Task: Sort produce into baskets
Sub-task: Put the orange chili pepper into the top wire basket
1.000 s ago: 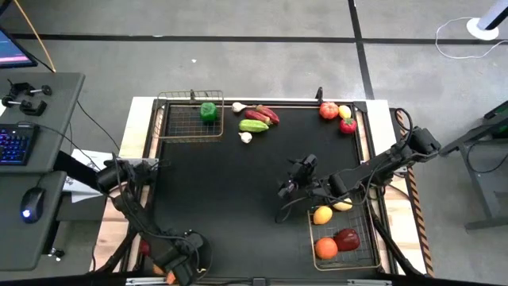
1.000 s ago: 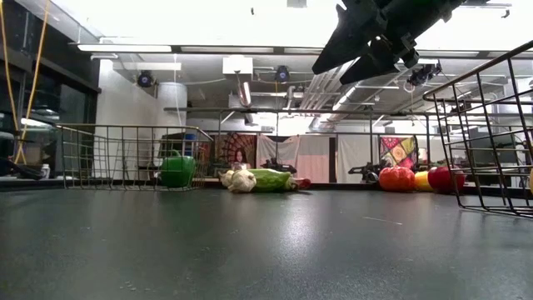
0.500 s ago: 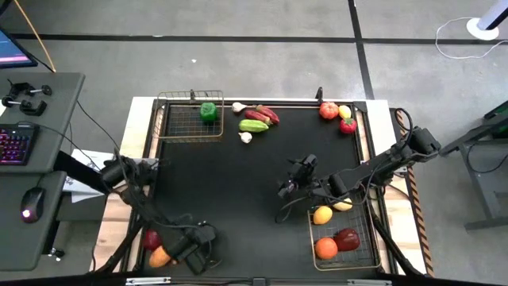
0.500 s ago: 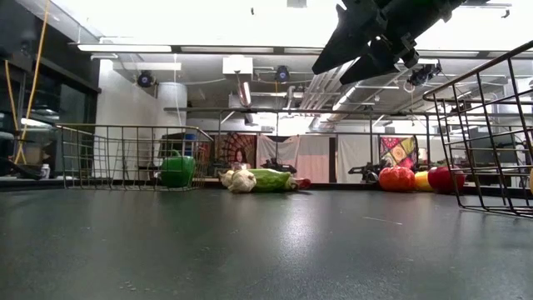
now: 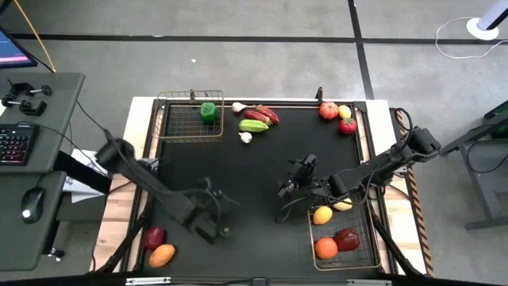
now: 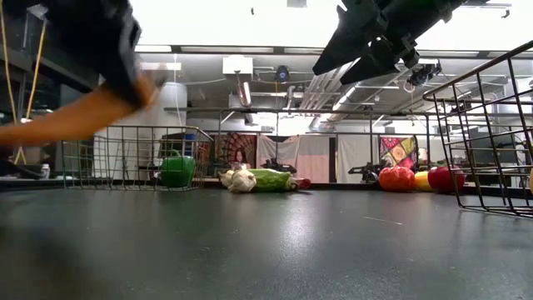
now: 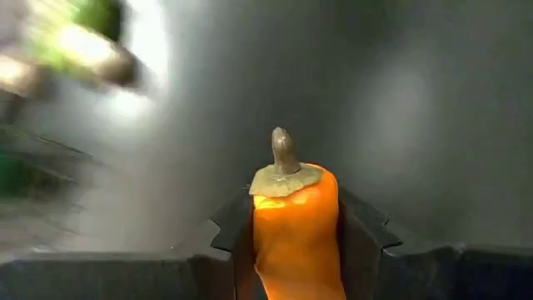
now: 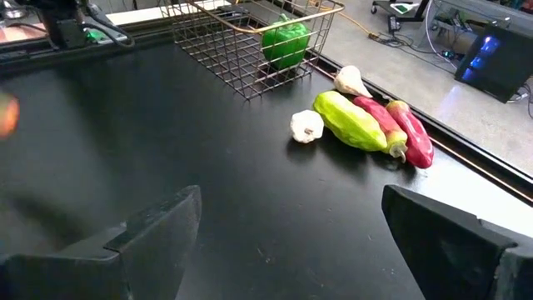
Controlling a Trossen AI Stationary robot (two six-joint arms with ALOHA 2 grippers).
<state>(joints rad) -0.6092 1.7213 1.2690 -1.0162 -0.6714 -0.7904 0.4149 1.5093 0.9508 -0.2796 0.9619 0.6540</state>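
two baskets [image 5: 190, 119], two garlic bulbs [image 5: 245, 137]

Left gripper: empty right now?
No. In the left wrist view the left gripper is shut on an orange pepper, stem end pointing forward.

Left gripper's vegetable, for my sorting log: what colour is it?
Orange pepper with a brownish stem; left wrist view shows it best.
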